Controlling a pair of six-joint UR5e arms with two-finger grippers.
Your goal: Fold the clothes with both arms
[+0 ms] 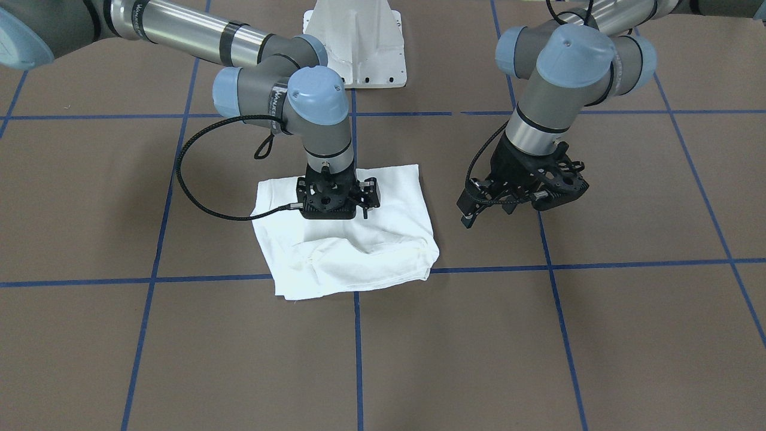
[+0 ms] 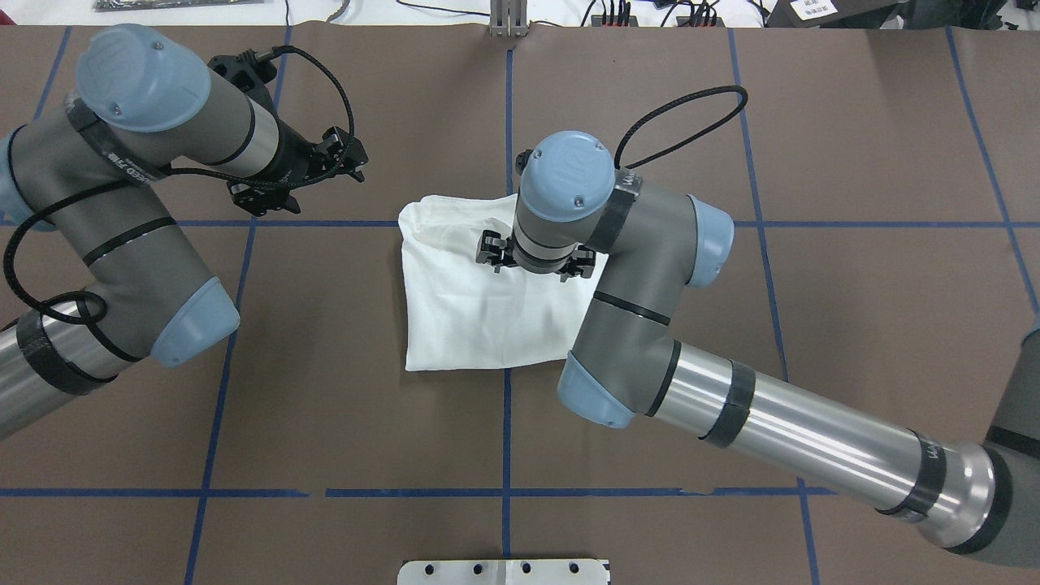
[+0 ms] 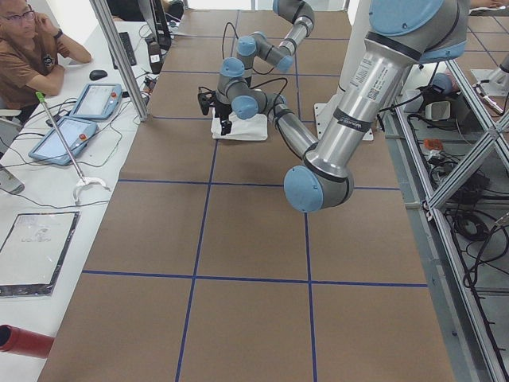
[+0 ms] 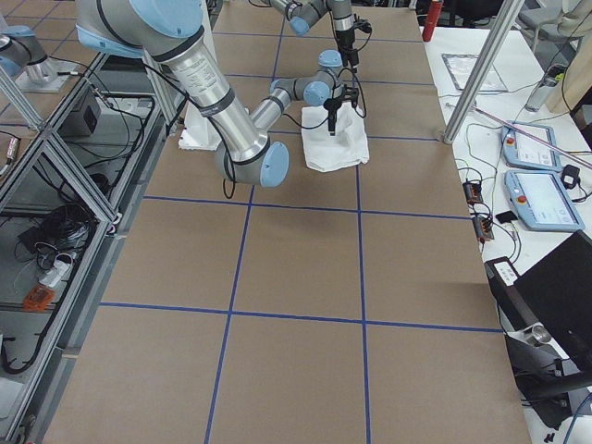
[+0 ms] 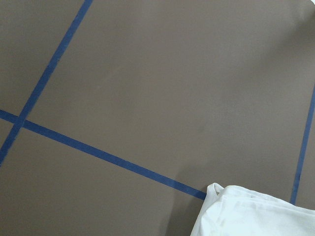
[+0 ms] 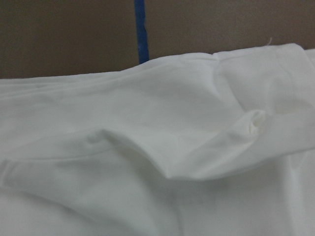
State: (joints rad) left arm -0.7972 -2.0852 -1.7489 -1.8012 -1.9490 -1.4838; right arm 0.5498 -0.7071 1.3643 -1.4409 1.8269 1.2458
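**Folded shirt under the right end effector, left one off to the side**

Front-facing view: the white T-shirt (image 1: 353,254) lies folded into a rough rectangle on the brown desk (image 1: 179,359), across a crossing of the blue tape lines (image 1: 197,278); the right end effector (image 1: 332,211) points straight down over about the middle of the shirt; its tips are hidden by its own body, so I cannot tell how wide it stands or whether it grips cloth; the left end effector (image 1: 473,211) hangs tilted above bare desk, apart from the shirt, holding nothing that I can see, its gap equally unreadable; the white pedestal base (image 1: 359,54) sits at the top edge.

Overhead view: the right arm's wrist covers its end effector above the shirt; the left arm is bent at the left, its end effector well apart from the shirt.

Left side view: the shirt is a small white patch far up the desk, beneath the arms; a person (image 3: 32,48) sits beside the desk near two tablets (image 3: 79,115).

Right side view: the near arm reaches to the shirt, its end effector upright over it.

Left wrist view: bare desk and tape, with a shirt corner at the bottom right.

Right wrist view: white cloth fills nearly everything, a raised fold running across the middle; a strip of tape shows at the top.
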